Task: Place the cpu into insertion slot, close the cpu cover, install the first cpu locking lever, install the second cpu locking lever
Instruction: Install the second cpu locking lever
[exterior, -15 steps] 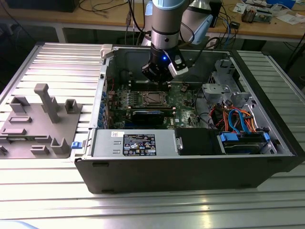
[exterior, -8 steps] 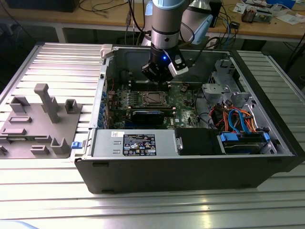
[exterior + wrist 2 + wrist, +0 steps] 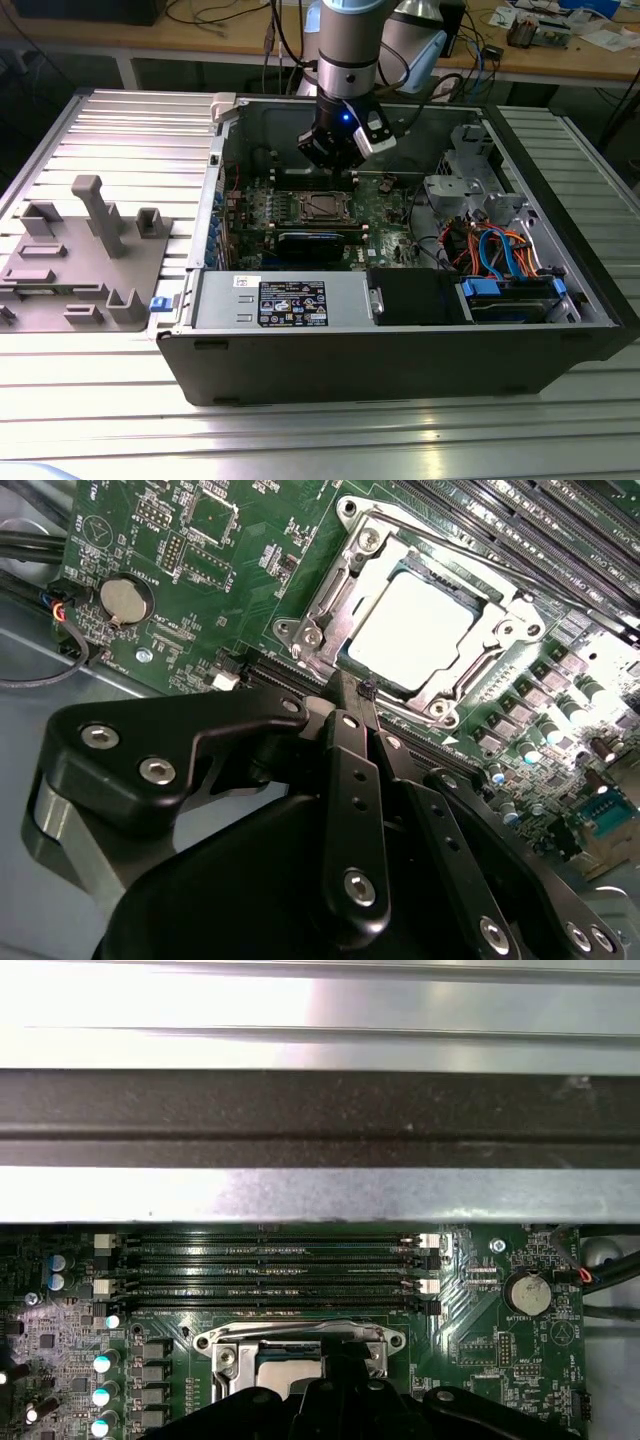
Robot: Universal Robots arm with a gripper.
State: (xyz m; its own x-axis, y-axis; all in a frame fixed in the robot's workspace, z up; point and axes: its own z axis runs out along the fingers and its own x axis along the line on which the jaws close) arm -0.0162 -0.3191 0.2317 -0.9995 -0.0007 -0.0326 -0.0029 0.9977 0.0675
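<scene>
Grey fixture tray (image 3: 85,260) beside computer case (image 3: 400,350)

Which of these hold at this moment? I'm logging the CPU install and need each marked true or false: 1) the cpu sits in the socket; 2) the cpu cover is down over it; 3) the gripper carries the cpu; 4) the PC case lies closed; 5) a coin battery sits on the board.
1) True: the cpu lies in the insertion slot, its bright top showing in the second wrist view.
2) True: the cpu cover lies flat around the chip.
3) False: the gripper holds nothing; its tips meet beside the socket's edge.
4) False: the case lies open, board exposed.
5) True: a coin battery sits on the green board.
</scene>
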